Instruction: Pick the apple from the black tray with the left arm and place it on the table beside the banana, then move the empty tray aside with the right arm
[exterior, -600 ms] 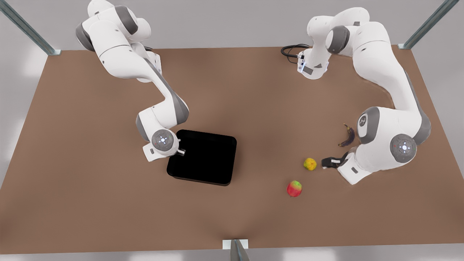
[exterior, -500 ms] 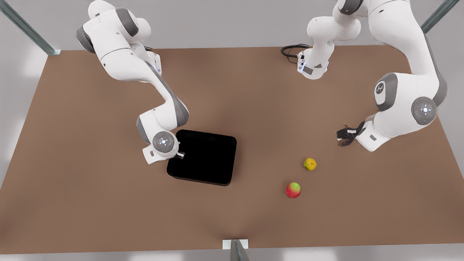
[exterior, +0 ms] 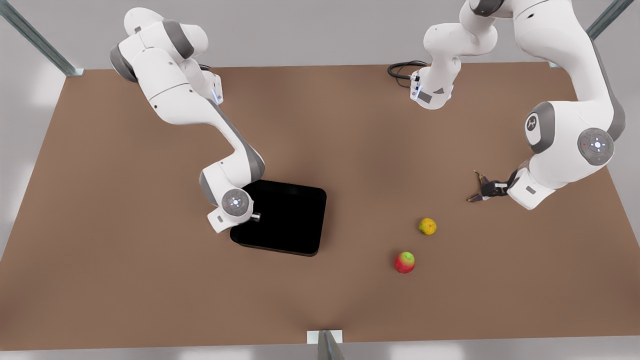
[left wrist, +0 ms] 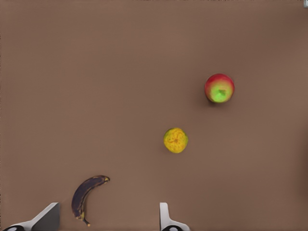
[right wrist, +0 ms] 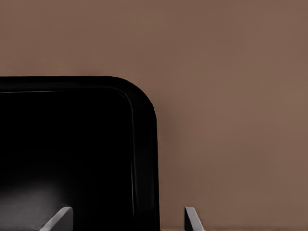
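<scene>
The red-and-green apple (exterior: 404,262) (left wrist: 219,88) lies on the brown table (exterior: 350,140), apart from the glossy black tray (exterior: 285,220) (right wrist: 72,144), which holds nothing. At the front view's right, my left gripper (exterior: 492,189) (left wrist: 107,219) hangs open and empty above the dark banana (exterior: 473,198) (left wrist: 86,192). My right gripper (exterior: 245,216) (right wrist: 125,219) is open over the edge of the tray on the front view's left. Its fingers stand to either side of the rim near a rounded corner.
A yellow-orange round fruit (exterior: 427,226) (left wrist: 175,140) sits between the banana and the apple. A black cable (exterior: 402,70) lies by the arm base at the back. Metal posts stand at the table's corners, and one (exterior: 325,342) at the middle of the front edge.
The left arm has lifted and pulled back from beside the yellow-orange fruit to above the banana. The right arm has shifted a little along the tray's edge. The apple rolled slightly.
</scene>
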Robot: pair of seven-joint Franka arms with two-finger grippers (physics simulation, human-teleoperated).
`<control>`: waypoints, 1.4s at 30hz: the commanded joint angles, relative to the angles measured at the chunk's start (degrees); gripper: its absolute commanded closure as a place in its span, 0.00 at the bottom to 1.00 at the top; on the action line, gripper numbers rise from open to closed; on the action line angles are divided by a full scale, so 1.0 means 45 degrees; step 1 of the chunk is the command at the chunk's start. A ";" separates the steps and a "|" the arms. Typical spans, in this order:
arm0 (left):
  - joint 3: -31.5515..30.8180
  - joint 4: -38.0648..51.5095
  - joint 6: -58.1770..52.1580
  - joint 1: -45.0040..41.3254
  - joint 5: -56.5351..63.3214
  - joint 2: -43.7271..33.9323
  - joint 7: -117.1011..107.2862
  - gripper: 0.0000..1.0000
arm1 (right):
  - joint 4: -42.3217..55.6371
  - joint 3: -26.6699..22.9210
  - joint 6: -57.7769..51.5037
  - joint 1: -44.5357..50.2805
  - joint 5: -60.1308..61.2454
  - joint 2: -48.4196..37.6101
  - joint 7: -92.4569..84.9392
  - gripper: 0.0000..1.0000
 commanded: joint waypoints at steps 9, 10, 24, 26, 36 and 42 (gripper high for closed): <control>-0.0004 -0.0002 0.0118 0.0062 0.0053 -0.0010 0.0726 0.00 | -0.0867 -0.0009 0.0907 -0.0045 0.0343 0.0255 -0.0992 0.11; -0.0024 -0.0002 0.0118 0.0042 0.0072 0.0010 0.0746 0.00 | -0.1004 -0.0009 0.1024 -0.0065 0.0343 0.0275 -0.0992 0.11; -0.0102 -0.0041 0.0098 -0.0094 0.0072 0.0030 0.0394 0.00 | -0.1278 -0.0088 0.1122 -0.0084 0.1261 0.0451 -0.0875 0.49; -0.0102 -0.0022 0.0118 -0.0153 0.0072 0.0049 0.0218 0.00 | -0.1278 -0.0088 0.1142 -0.0104 0.1261 0.0470 -0.0875 0.54; -0.0082 0.0271 0.0098 -0.0485 0.0053 0.0166 -0.0133 0.00 | -0.1200 -0.0107 0.0908 -0.0084 0.1867 0.0412 -0.0855 0.78; -0.0082 0.0271 0.0079 -0.0466 0.0053 0.0127 0.0042 0.00 | -0.0927 -0.0068 0.0302 -0.0045 0.1867 0.0099 -0.0855 0.80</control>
